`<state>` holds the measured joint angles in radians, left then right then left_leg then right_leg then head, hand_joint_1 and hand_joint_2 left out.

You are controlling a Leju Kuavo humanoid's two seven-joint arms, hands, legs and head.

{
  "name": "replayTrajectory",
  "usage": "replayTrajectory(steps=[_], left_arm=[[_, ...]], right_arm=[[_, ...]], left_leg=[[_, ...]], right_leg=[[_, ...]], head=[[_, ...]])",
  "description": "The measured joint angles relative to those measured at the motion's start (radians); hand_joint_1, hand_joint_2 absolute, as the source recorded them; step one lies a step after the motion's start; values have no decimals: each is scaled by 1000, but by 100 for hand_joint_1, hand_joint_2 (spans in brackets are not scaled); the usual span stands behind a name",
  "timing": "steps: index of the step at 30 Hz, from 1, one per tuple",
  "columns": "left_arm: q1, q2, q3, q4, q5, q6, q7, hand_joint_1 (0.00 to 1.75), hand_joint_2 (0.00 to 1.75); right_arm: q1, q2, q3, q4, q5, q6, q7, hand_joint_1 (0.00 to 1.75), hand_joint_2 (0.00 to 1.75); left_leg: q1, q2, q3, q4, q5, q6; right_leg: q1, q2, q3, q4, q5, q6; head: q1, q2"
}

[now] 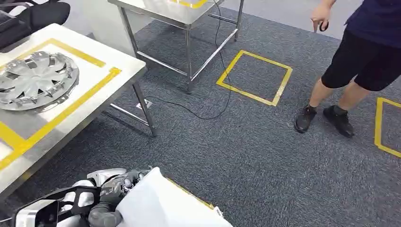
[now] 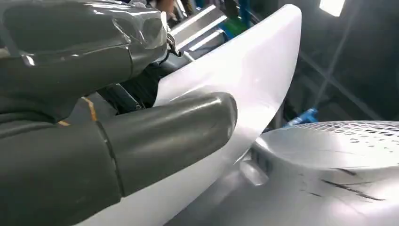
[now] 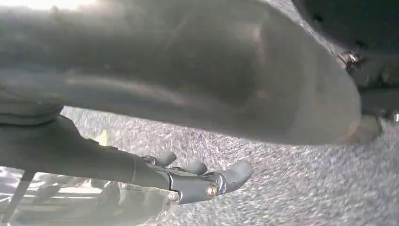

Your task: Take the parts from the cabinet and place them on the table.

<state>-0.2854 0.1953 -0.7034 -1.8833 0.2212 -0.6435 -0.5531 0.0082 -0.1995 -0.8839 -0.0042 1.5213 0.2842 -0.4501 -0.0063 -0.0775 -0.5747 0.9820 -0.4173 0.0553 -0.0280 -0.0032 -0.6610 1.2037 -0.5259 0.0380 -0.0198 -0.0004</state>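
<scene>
- Left hand (image 1: 113,191) gripped a large white panel (image 1: 161,203) at its near edge, low in the head view, with the fingers wrapped onto the panel's rim.
- Left wrist view: thick grey thumb (image 2: 169,136) pressed flat on the white panel (image 2: 244,80), darker fingers on the panel's other face; clamped on the panel.
- Right hand (image 3: 197,181) hung over grey carpet (image 3: 291,188), fingers slightly curled with nothing seen between them; could not tell whether closed or apart.
- The white panel extended from the left hand toward the robot's right, held above the carpet (image 1: 246,156), not on any table.
- Forward and to the left of the left hand: steel table (image 1: 71,118) with yellow tape lines; a silver hubcap (image 1: 35,80) lay flat on it.
- Farther ahead: second steel table (image 1: 179,19), a black cable (image 1: 208,109) trailing under it, and a yellow tape square (image 1: 255,78) on the carpet.
- Well ahead and to the right, a person (image 1: 359,52) stood on the carpet in dark shorts and black shoes.
</scene>
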Motion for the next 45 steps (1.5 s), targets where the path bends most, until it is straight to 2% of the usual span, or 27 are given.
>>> replayTrajectory(steps=[1, 2, 3, 7, 10, 12, 13, 14, 16, 17, 18, 22, 23, 24, 25, 28, 29, 31, 33, 34, 37, 38, 39, 40, 41, 43, 45], left_arm=[[0, -2, -2, 0, -6, 8, 6, 175, 0], [0, -3, -3, 0, -11, 14, 7, 175, 0], [0, -5, -4, 0, -14, 21, 9, 175, 0], [-4, -4, -16, 0, -23, 34, 5, 175, 0], [-15, 1, -18, -2, -10, 29, -6, 175, 0], [-15, 2, -19, -1, 13, 9, -15, 175, 0], [-15, 3, -22, -1, 22, 0, -18, 175, 0], [-16, 4, -24, -1, 27, -5, -19, 175, 0], [-20, 3, -30, -1, 28, -5, -20, 175, 0], [-24, 3, -33, -1, 27, -3, -20, 175, 0], [-28, 3, -33, -1, 25, -2, -20, 175, 0], [-31, 2, -33, -2, -1, 19, -15, 175, 0], [-28, 2, -32, -5, -5, 24, -9, 175, 0], [-36, 3, -32, -7, -3, 30, -5, 175, 0], [-41, 0, -32, -7, -3, 32, 5, 175, 0], [-38, 1, -37, -3, 11, 19, 19, 175, 0], [-38, 2, -38, 0, 16, 13, 19, 175, 0], [-39, 5, -41, 6, 27, 4, 19, 175, 0], [-40, 5, -41, 11, 31, 1, 16, 175, 0], [-40, 5, -40, 14, 31, 0, 15, 175, 0], [-38, 8, -39, 19, 31, -3, 14, 175, 0], [-38, 9, -39, 20, 31, -3, 13, 175, 0], [-41, 10, -37, 21, 32, -3, 13, 175, 0], [-43, 11, -37, 22, 32, -3, 13, 175, 0], [-43, 11, -35, 23, 32, -3, 13, 175, 0], [-39, 11, -35, 26, 32, -3, 13, 175, 0], [-39, 13, -35, 30, 32, -3, 13, 175, 0]], right_arm=[[0, 0, 0, 0, -2, 0, 0, 0, 0], [1, 0, 0, 0, -4, 0, 0, 0, 0], [1, 2, 0, 1, -5, 0, 3, 0, 0], [-10, 3, 3, 1, -3, 0, 3, 0, 0], [-12, 5, 9, 1, 0, 2, 1, 0, 0], [-7, 5, 15, 1, 22, 11, 0, 0, 0], [-4, 6, 23, 1, 32, 16, 1, 0, 0], [-4, 6, 33, 1, 40, 19, 4, 0, 0], [-5, 8, 45, 1, 42, 22, 8, 0, 0], [-5, 9, 48, 1, 42, 23, 10, 0, 0], [-4, 11, 50, 2, 42, 23, 12, 0, 0], [-10, 12, 56, 1, 31, 21, 14, 0, 0], [-11, 11, 56, 1, 29, 20, 10, 0, 0], [-10, 12, 56, 1, 25, 19, 8, 0, 0], [-8, 12, 56, 2, 24, 18, 8, 0, 0], [-3, 8, 56, 2, 26, 15, 8, 0, 0], [-4, 8, 56, 2, 26, 14, 8, 0, 0], [-7, 8, 56, 2, 29, 14, 8, 0, 0], [-6, 9, 56, 2, 29, 12, 8, 0, 0], [-5, 9, 56, 2, 27, 11, 8, 0, 0], [-16, 10, 56, 2, 29, 11, 8, 0, 0], [-18, 10, 56, 2, 29, 11, 8, 0, 0], [-17, 9, 56, 2, 29, 11, 8, 0, 0], [-15, 10, 56, 2, 27, 11, 8, 0, 0], [-13, 11, 56, 2, 29, 11, 8, 0, 0], [-8, 11, 56, 2, 29, 11, 8, 0, 0], [-9, 11, 56, 2, 29, 11, 8, 0, 0]], left_leg=[[4, -15, 0, 7, -4, -7], [7, -27, -5, 16, -9, -14], [0, -38, -12, 27, -15, -24], [12, -68, -22, 26, -12, -43], [10, 45, -80, 153, -86, -55], [13, 66, -168, 318, -148, -59], [14, 68, -186, 346, -147, -59], [14, 72, -179, 325, -124, -57], [12, 90, -106, 180, -43, -49], [6, 131, -52, 84, -7, -38], [-8, 184, -32, 40, -17, -33], [-14, 121, -33, 28, -11, -14], [3, 109, -14, 11, 0, -9], [3, 93, -11, 4, 4, -3], [2, 82, -13, 4, 6, 0], [3, 29, -15, 5, 6, 0], [4, 14, -13, 5, 6, 0], [8, -19, -10, 9, 2, -6], [8, -45, -17, 23, -6, -19], [5, -58, -20, 31, -12, -28], [14, -81, -27, 27, -8, -40], [18, -77, -29, 32, -14, -45], [10, -11, -43, 62, -33, -51], [10, 33, -71, 121, -65, -55], [12, 53, -100, 179, -93, -57], [17, 69, -189, 343, -148, -60], [17, 75, -181, 310, -106, -58]], right_leg=[[-8, 15, 46, -101, 42, 15], [-19, 62, 82, -183, 70, 25], [-8, 72, 84, -189, 65, 13], [-3, 29, 91, -192, 71, -22], [-1, 1, 95, -194, 67, -38], [6, -28, 96, -193, 62, -45], [8, -42, 97, -193, 60, -47], [10, -55, 99, -193, 58, -49], [13, -79, 108, -193, 52, -49], [14, -91, 114, -194, 48, -47], [20, -100, 119, -193, 43, -42], [24, -153, 136, -204, 35, -23], [19, -128, 131, -197, 28, -18], [16, -58, 116, -157, 8, -20], [16, -32, 88, -103, -16, -24], [12, -2, -39, 122, -86, -23], [9, -2, -43, 114, -72, -14], [-2, 8, 16, -37, 8, 16], [-17, 78, 77, -191, 67, 31], [-11, 68, 81, -191, 71, 10], [1, 40, 88, -190, 72, -11], [-11, 28, 90, -194, 75, -19], [-7, 17, 93, -194, 72, -28], [-3, 7, 96, -194, 68, -35], [0, -2, 97, -194, 67, -37], [7, -35, 99, -193, 61, -45], [10, -61, 105, -193, 55, -46]], head=[[0, 0], [2, 0], [5, 0], [3, 0], [-10, 0], [-10, 0], [-10, 0], [-10, 0], [-10, 0], [-10, 0], [-9, 0], [-10, 0], [-9, 0], [-5, 0], [-4, 0], [0, 0], [0, 0], [0, 0], [3, 0], [1, 0], [1, 0], [0, 0], [-3, 0], [-13, 0], [-13, 0], [-13, 0], [-13, 0]])
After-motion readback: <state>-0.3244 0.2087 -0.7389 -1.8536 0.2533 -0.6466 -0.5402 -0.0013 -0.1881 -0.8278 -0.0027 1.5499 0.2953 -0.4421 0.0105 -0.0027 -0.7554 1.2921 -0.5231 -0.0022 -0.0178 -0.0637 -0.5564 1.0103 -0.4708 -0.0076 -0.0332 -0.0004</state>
